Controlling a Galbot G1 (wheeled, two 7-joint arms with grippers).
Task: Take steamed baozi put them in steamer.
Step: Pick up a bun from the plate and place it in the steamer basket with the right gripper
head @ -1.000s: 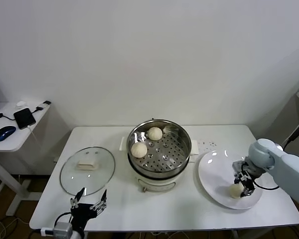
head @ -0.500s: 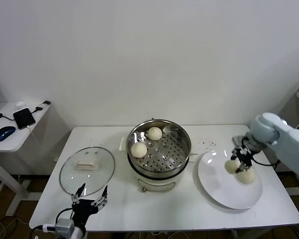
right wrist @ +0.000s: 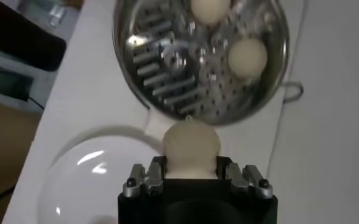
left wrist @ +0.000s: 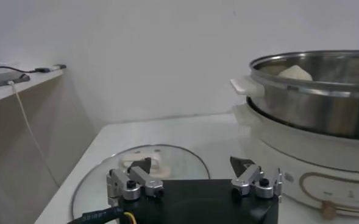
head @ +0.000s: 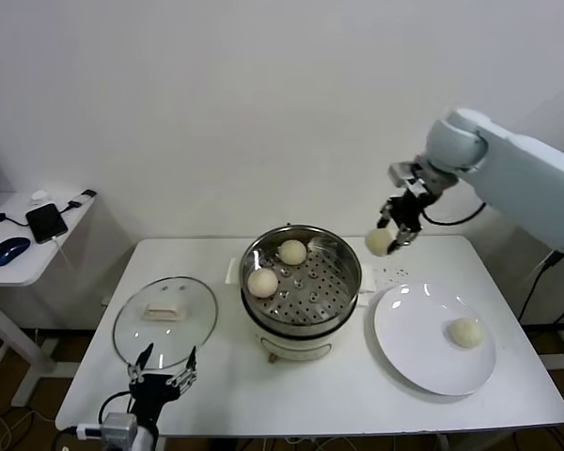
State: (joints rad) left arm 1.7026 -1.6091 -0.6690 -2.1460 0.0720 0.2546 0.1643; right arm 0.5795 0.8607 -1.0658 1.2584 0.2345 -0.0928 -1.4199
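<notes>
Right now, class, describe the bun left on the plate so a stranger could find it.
Start at the shiny round steel steamer mid-table, then look to its right at the flat white plate. The cream-white dough bun lies alone near its far-right edge, touching nothing else.

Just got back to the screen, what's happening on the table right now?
The right gripper holds a steamed baozi in the air, just beside the steamer on the plate's side. Two baozi sit on the perforated tray inside, and one is left on the white plate. The left gripper waits open at the table's near edge, by the glass lid.
</notes>
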